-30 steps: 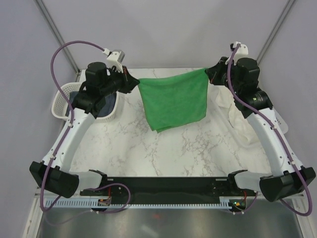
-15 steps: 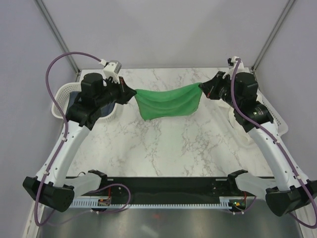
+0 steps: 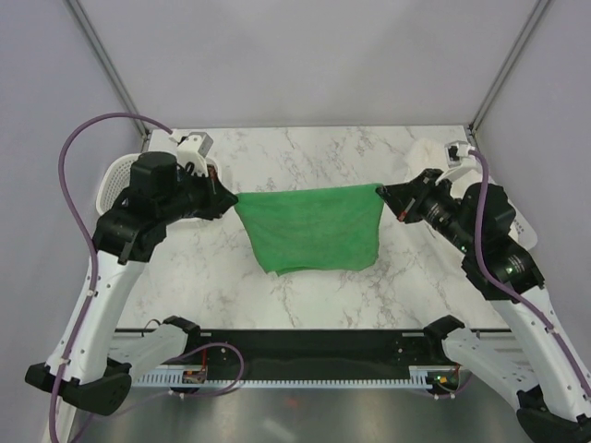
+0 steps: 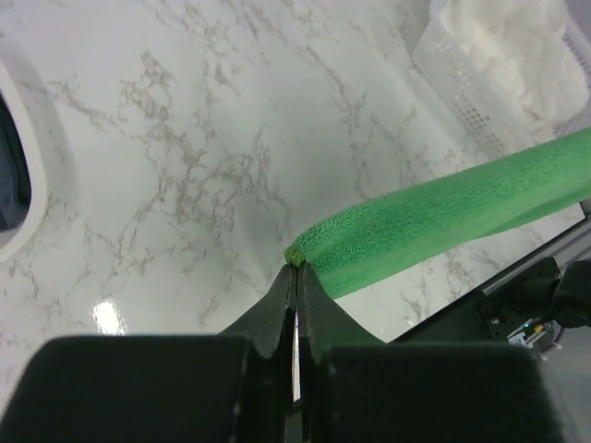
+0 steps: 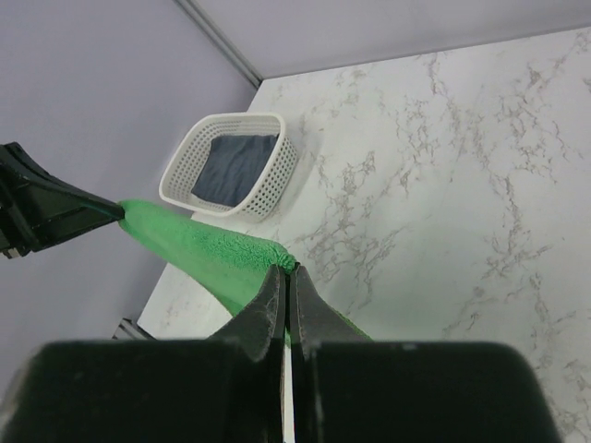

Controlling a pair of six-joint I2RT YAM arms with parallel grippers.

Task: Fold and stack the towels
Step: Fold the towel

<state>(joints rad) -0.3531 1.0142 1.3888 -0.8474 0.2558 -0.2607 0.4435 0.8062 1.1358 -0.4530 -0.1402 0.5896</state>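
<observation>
The bright green towel (image 3: 314, 229) hangs stretched in the air between my two grippers, above the middle of the marble table. My left gripper (image 3: 231, 197) is shut on its left top corner (image 4: 297, 254). My right gripper (image 3: 383, 191) is shut on its right top corner (image 5: 288, 265). The towel's lower edge hangs at or near the table; I cannot tell if it touches. The dark navy towel (image 5: 234, 167) lies in the left white basket (image 5: 277, 173). The white towel (image 4: 517, 41) lies bunched in the right white basket (image 4: 462, 92).
The left basket (image 3: 115, 180) stands at the table's left edge, behind my left arm. The right basket is mostly hidden behind my right arm in the top view. A black rail (image 3: 305, 346) runs along the near edge.
Both grippers have pulled the green towel nearer, towards the arm bases. The towel was already hanging stretched between them.
</observation>
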